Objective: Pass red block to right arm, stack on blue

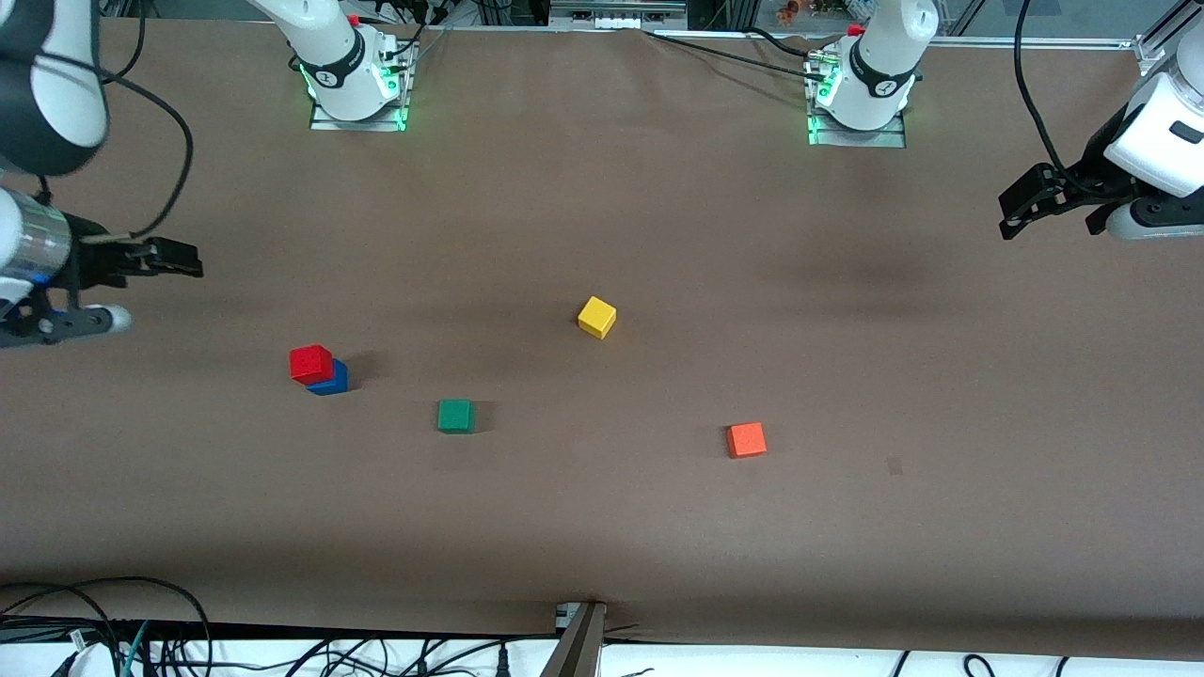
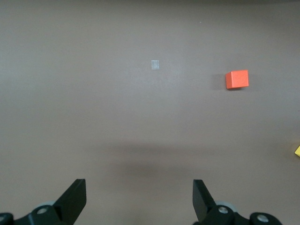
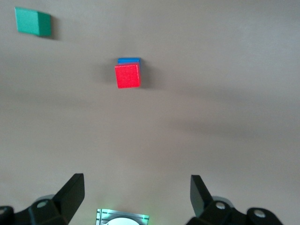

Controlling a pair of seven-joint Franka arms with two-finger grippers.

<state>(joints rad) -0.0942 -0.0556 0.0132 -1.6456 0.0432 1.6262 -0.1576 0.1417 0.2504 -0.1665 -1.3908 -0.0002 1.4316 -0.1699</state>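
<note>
While the left arm waits at its end of the table and the right arm draws back, the red block (image 1: 311,363) sits on the blue block (image 1: 329,379), slightly offset, toward the right arm's end. Right gripper (image 1: 169,259) — fingers spread, holding nothing — hangs over bare table near that stack. Left gripper (image 1: 1030,202) is likewise spread and empty. Green (image 1: 455,415), yellow (image 1: 596,317) and orange (image 1: 746,439) cubes lie apart.

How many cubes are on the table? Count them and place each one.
5. The red cube sits on the blue cube toward the right arm's end. The green cube lies beside that stack, the yellow cube mid-table, the orange cube toward the left arm's end.
</note>
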